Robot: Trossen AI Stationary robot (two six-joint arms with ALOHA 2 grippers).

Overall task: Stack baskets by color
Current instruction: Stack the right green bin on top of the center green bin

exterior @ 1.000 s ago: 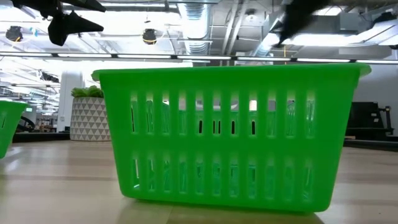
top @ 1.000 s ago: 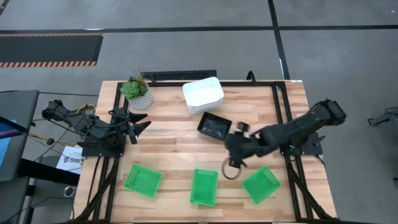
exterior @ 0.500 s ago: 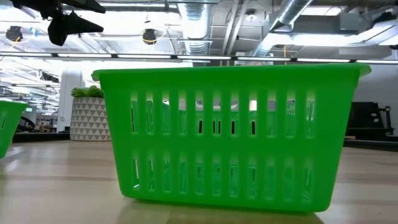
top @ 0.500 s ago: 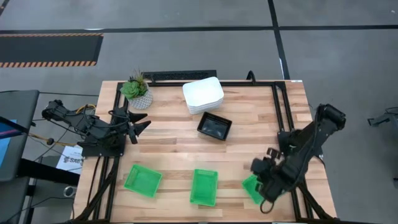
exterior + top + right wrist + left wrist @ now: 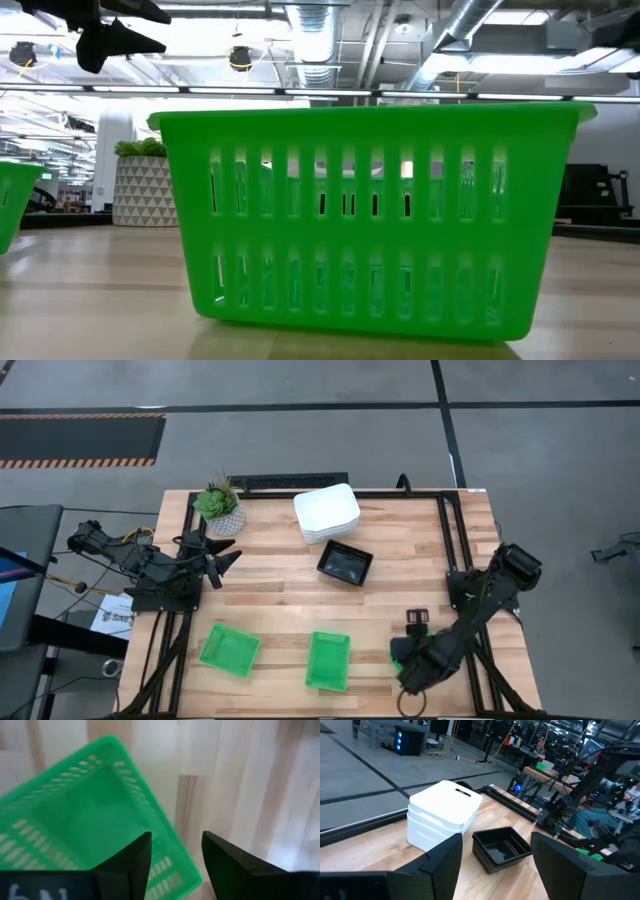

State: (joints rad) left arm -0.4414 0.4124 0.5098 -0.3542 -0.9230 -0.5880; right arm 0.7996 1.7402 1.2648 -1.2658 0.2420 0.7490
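Note:
Three green baskets lie along the near edge on their bottoms: left (image 5: 229, 650), middle (image 5: 328, 660) and right (image 5: 397, 651). My arm mostly hides the right one. A stack of white baskets (image 5: 327, 512) stands at the far middle, with one black basket (image 5: 345, 563) in front of it. My right gripper (image 5: 175, 857) points down, open, over the right green basket (image 5: 75, 820), and that basket's side wall (image 5: 165, 845) shows between its fingers. My left gripper (image 5: 222, 557) waits open at the table's left, aimed at the white stack (image 5: 442, 815) and the black basket (image 5: 500, 847).
A small potted plant (image 5: 220, 505) stands at the far left corner. The low view is filled by the middle green basket (image 5: 370, 220), with the plant pot (image 5: 140, 185) behind it. Bare wood lies in the table's middle (image 5: 280, 600).
My right gripper has swung from the table's middle, near the black basket, toward the near right corner. It has sunk and tipped to point down over the right green basket. No basket has moved.

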